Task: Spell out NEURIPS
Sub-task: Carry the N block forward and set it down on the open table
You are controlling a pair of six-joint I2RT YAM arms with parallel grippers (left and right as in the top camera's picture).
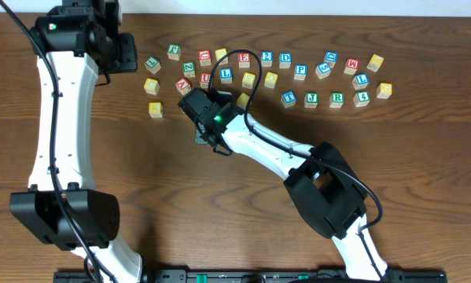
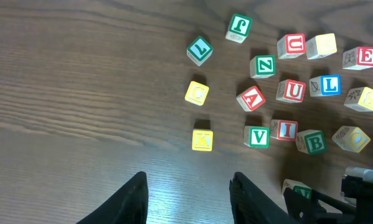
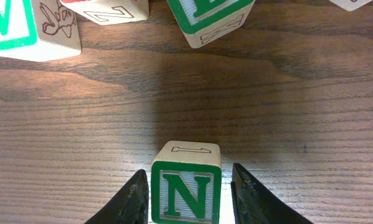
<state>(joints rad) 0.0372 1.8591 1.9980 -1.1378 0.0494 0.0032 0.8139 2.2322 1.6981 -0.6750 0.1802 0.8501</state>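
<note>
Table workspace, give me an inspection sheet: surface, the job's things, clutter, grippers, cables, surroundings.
Surface: wooden table, dark grain, no spills seen.
Job's things: green N block stands upright between the right gripper's fingers; U block, E block, I block and R block lie loose among the rest; no word laid out yet.
Clutter: unneeded K block, A block, V block.
Grippers: right gripper open, flanking the N block with slim gaps; left gripper open, empty.
Cables: black cable loops above the right wrist.
Surroundings: black rail at the near edge.

Painted wooden blocks (image 3: 186, 190), wood-grain table (image 3: 286, 124)
</note>
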